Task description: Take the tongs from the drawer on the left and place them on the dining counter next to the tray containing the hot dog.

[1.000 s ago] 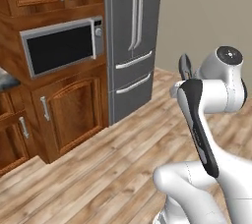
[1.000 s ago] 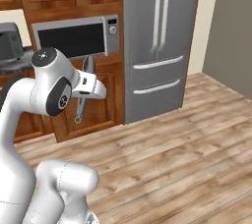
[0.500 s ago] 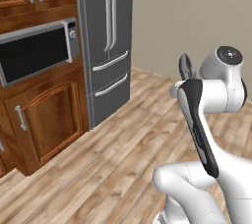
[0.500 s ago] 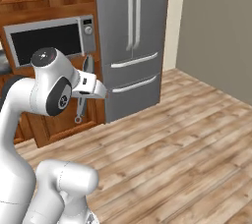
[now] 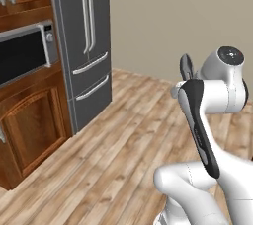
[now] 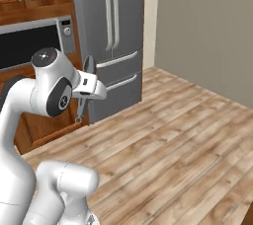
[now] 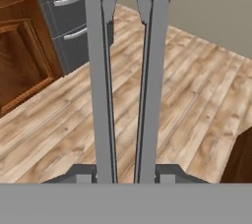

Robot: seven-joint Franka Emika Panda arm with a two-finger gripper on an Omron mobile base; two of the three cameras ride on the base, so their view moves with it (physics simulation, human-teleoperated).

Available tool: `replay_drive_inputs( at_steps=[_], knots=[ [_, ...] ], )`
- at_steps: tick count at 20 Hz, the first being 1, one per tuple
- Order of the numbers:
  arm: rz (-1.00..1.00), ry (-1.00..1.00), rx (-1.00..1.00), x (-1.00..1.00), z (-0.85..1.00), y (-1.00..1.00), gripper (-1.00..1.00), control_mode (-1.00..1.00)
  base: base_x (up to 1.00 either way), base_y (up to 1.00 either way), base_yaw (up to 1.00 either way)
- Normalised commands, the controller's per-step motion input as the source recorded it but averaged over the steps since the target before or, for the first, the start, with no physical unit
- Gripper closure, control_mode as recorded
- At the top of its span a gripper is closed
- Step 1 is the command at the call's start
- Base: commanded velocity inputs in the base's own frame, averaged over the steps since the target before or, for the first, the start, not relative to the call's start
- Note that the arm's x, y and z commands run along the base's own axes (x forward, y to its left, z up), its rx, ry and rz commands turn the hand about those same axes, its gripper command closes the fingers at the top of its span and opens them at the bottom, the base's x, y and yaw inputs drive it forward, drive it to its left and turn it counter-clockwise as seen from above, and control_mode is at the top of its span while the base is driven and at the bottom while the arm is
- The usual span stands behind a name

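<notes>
Tongs (image 7: 125, 70) ran off hand view's top edge, tips unseen; lower ends cut by bottom band. Gripper (image 7: 125, 171) fingertips barely peeked above it. In left base view, tongs (image 5: 186, 66) mostly hidden behind arm. Microwave (image 5: 24, 54) cropped at left edge. Fridge (image 6: 108, 36) top cut off in right base view.

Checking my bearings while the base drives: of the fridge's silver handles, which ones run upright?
The two long handles on the upper doors of the fridge run upright, side by side. The two below them, on the drawers, lie horizontal.
</notes>
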Motion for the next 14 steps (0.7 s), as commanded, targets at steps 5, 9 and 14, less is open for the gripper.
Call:
replay_drive_inputs(
  at_steps=[5,9,14],
  knots=[
    [0.00,0.00,0.00,0.00,0.00,0.00,1.00,1.00,0.00,-0.02,-0.27],
    [0.00,0.00,0.00,0.00,0.00,0.00,1.00,1.00,0.02,0.00,-0.28],
    [0.00,0.00,0.00,0.00,0.00,0.00,1.00,1.00,0.07,0.00,-0.30]
  ],
)
